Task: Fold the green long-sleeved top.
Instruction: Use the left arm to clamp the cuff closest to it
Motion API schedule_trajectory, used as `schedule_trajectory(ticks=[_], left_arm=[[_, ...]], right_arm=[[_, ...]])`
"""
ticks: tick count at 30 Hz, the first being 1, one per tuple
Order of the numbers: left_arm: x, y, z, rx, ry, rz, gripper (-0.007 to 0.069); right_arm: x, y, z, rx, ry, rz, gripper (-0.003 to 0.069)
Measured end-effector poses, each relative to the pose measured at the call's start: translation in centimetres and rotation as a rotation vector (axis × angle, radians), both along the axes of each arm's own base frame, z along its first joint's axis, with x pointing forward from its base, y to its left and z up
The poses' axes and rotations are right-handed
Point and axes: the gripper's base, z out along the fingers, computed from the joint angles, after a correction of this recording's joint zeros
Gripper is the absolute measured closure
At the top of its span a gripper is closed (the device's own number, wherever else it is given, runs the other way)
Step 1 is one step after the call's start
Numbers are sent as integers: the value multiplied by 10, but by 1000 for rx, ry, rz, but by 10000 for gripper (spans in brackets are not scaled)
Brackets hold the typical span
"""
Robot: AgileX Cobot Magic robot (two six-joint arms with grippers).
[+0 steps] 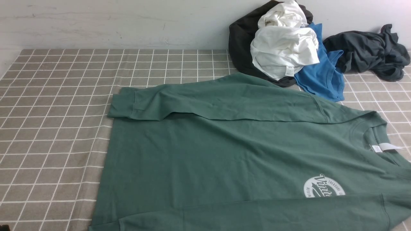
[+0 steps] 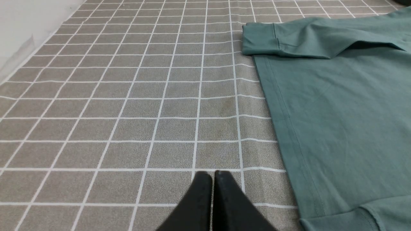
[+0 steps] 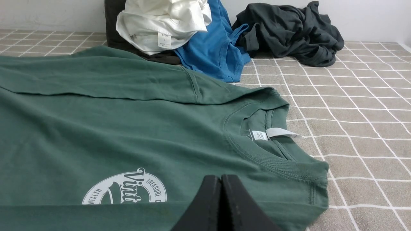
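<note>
The green long-sleeved top (image 1: 224, 154) lies flat on the checked cloth, neck with white label (image 1: 383, 147) to the right and hem to the left. Both sleeves are folded in across the body: the far sleeve (image 1: 192, 102) ends in a cuff at the left, and the near sleeve (image 1: 257, 215) runs along the front edge. A round white logo (image 3: 125, 191) shows on the chest. My left gripper (image 2: 213, 175) is shut and empty over bare cloth, left of the hem (image 2: 282, 128). Above the chest near the collar, my right gripper (image 3: 221, 178) is shut and holds nothing. Neither arm shows in the front view.
A heap of clothes sits at the back right against the wall: a white garment (image 1: 282, 48) on a black one (image 1: 240, 41), a bright blue shirt (image 1: 321, 73) touching the top's far shoulder, and a dark grey garment (image 1: 369, 51). Checked tablecloth (image 1: 54, 112) lies bare on the left.
</note>
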Motion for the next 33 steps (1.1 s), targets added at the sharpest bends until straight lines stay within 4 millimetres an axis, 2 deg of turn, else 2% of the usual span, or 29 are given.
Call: schedule_trajectory(ticks=[10,19,23,26,32,33], left_arm=[[1,3,2,88,-22,6,631],[1,3,4,99,-46,6,631],[3,3,10,104,-119,4,631],[4,2,23,109,-269,-2,631],[-3,-2,62,104,-717,-19,631],[-4,-2,63,104,-729,-20,631]], right_arm=[[0,-1,0,-38,0,-3,672],[0,-1,1,-44,-13,-3,672],[1,-1,6,-50,-68,-3,672],[2,-1,19,-58,-217,-2,672],[-5,1,52,-41,-592,4,672],[-5,1,53,-37,-602,4,672]])
